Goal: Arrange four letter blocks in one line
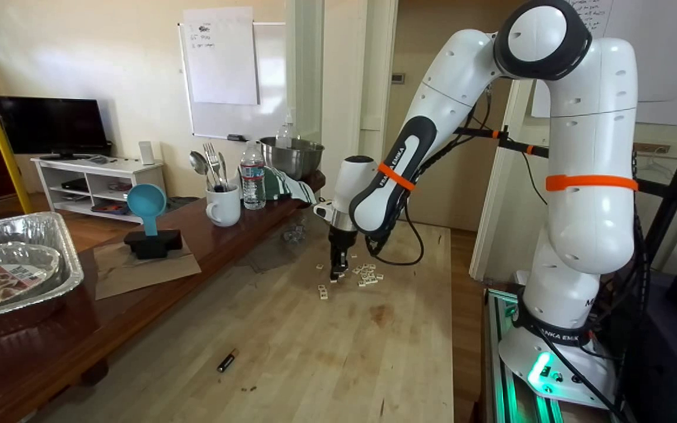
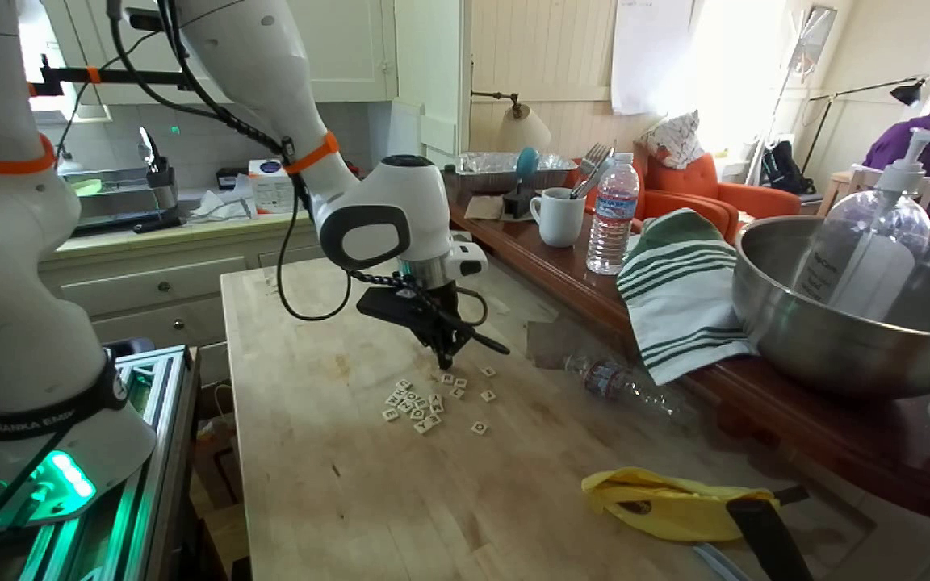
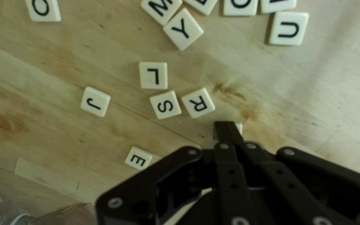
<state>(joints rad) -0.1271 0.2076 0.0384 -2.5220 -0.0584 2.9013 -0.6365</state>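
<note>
The shut gripper point(image 3: 226, 125) points down at the table, fingertips together with nothing visible between them. Beside its tips, a letter block point(image 3: 239, 128) is mostly hidden behind the fingers; whether they touch cannot be told. Just beyond the tips lie the R block point(image 3: 198, 103), S block point(image 3: 165, 104) and L block point(image 3: 153, 75), close together at differing angles. The J block point(image 3: 95, 102) and E block point(image 3: 138, 158) lie apart on the left. Along the top are the O block point(image 3: 44, 10), Y block point(image 3: 183, 29) and U block point(image 3: 289, 28). In both exterior views the gripper point(image 1: 335, 276) is beside the block cluster point(image 2: 412, 401).
On the table lie a clear plastic bottle point(image 2: 614, 382), a yellow object point(image 2: 675, 504) and a small dark cylinder point(image 1: 227, 362). A raised dark wooden ledge point(image 1: 215, 247) runs along one side, bearing a mug point(image 1: 223, 205), an upright bottle point(image 1: 253, 176) and a steel bowl point(image 2: 852, 323).
</note>
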